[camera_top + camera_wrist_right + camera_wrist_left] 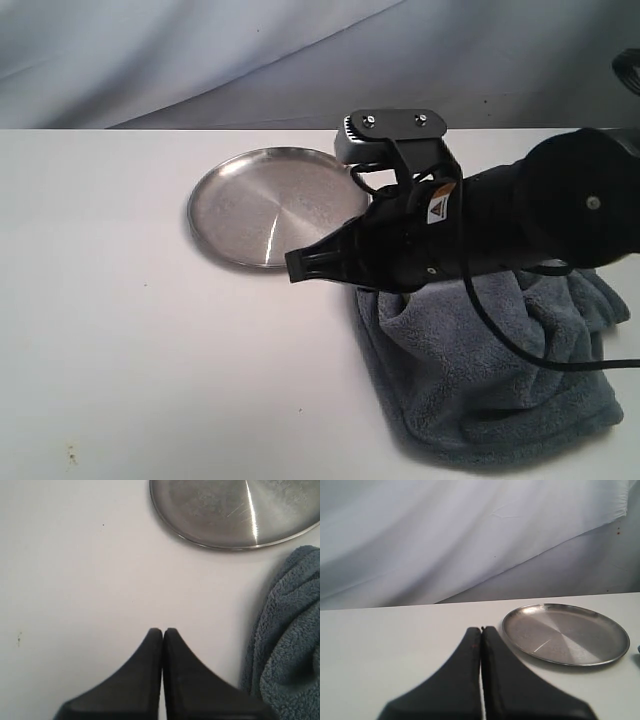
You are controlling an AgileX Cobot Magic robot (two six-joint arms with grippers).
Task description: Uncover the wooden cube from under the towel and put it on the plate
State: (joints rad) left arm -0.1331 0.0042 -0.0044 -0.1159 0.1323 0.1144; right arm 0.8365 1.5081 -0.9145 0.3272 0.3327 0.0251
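The silver plate (265,205) lies empty on the white table, at the middle back. The grey-blue towel (490,380) sits bunched at the front right, and no wooden cube shows anywhere. My right gripper (298,265) hangs above the table between plate and towel, shut on nothing, and its arm covers the towel's upper part. From the right wrist, the shut gripper (163,630) is over bare table, with the plate (225,510) ahead and the towel (287,640) to one side. My left gripper (481,628) is shut and empty, high above the table, with the plate (565,632) ahead to the right. It is out of the exterior view.
The white table (120,330) stretches wide to the left and front. A pale draped cloth backdrop (200,60) hangs behind the table's far edge. A black cable (520,345) from the right arm trails across the towel.
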